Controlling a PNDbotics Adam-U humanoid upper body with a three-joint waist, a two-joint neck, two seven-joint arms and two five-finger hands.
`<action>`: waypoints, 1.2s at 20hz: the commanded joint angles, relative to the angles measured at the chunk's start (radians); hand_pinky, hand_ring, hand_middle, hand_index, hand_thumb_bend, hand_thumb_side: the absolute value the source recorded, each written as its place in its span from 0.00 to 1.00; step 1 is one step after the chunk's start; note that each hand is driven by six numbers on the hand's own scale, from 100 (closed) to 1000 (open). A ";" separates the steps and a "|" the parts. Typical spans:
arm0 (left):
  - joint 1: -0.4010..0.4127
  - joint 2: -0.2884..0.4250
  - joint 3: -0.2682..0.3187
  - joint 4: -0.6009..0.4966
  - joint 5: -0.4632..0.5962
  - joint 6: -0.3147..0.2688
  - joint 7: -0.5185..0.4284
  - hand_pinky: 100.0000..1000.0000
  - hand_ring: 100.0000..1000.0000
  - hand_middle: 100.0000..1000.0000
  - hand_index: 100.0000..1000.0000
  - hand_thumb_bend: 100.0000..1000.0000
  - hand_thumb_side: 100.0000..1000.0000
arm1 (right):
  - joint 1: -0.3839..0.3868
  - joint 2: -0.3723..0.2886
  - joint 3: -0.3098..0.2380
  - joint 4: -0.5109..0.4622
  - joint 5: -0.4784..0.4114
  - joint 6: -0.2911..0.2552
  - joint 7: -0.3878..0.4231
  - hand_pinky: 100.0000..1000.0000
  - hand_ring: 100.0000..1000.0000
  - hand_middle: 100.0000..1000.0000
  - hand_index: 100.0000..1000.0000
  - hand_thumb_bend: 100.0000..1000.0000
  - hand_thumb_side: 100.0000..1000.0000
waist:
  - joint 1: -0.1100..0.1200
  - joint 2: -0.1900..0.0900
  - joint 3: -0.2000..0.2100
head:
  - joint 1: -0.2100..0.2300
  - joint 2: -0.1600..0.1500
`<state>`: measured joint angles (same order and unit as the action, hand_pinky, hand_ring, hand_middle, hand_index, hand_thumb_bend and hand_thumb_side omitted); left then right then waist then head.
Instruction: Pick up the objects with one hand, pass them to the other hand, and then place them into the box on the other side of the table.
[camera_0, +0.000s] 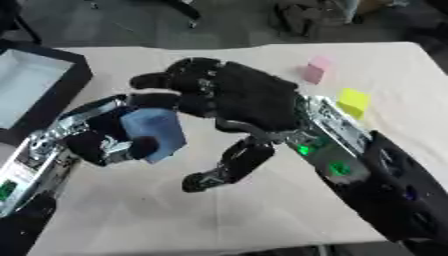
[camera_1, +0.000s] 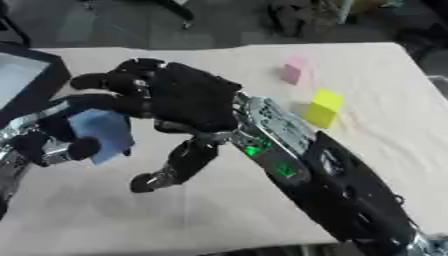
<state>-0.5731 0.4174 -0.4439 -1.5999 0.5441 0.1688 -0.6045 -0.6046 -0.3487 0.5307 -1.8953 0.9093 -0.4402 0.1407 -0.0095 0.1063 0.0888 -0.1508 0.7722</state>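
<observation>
A light blue block (camera_0: 154, 131) is held above the table, and the fingers and thumb of my left hand (camera_0: 98, 144) are curled round its left and lower sides. My right hand (camera_0: 249, 97) hovers over it from the right, palm down. Its fingers (camera_0: 162, 80) are spread and reach the block's top edge, while its thumb (camera_0: 219, 170) sticks out below, apart from the block. I cannot tell whether the right fingers touch the block. A pink block (camera_0: 315, 70) and a yellow block (camera_0: 353, 102) lie on the table at the right.
A black box (camera_0: 66, 87) with a pale inside stands at the table's left edge, just behind my left arm. The beige table (camera_0: 175, 210) runs to a near edge at the bottom. Dark clutter lies on the floor beyond the far edge.
</observation>
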 joint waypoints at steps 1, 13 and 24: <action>-0.002 0.052 0.029 0.009 -0.032 0.000 0.040 0.51 0.44 0.38 0.56 0.16 0.13 | -0.003 -0.023 -0.017 -0.012 0.018 0.018 -0.022 0.82 0.82 0.94 0.97 0.50 0.37 | 0.003 -0.014 -0.002 | 0.006 -0.002; -0.001 0.323 0.394 0.445 -0.700 -0.100 0.741 0.51 0.46 0.42 0.59 0.14 0.07 | 0.090 -0.095 -0.079 -0.028 0.017 0.048 -0.079 0.81 0.80 0.89 0.96 0.40 0.38 | 0.004 -0.029 -0.024 | 0.111 -0.002; -0.179 0.300 0.517 0.956 -1.204 -0.020 1.213 0.56 0.55 0.51 0.68 0.22 0.12 | 0.095 -0.098 -0.083 -0.047 -0.019 0.050 -0.069 0.81 0.80 0.88 0.96 0.37 0.40 | -0.015 -0.015 -0.104 | 0.224 -0.002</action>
<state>-0.7292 0.6956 0.0642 -0.6562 -0.6332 0.1490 0.5848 -0.4937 -0.4334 0.4568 -1.9183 0.9002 -0.3896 0.0683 -0.0286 0.1033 -0.0172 0.0635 0.7722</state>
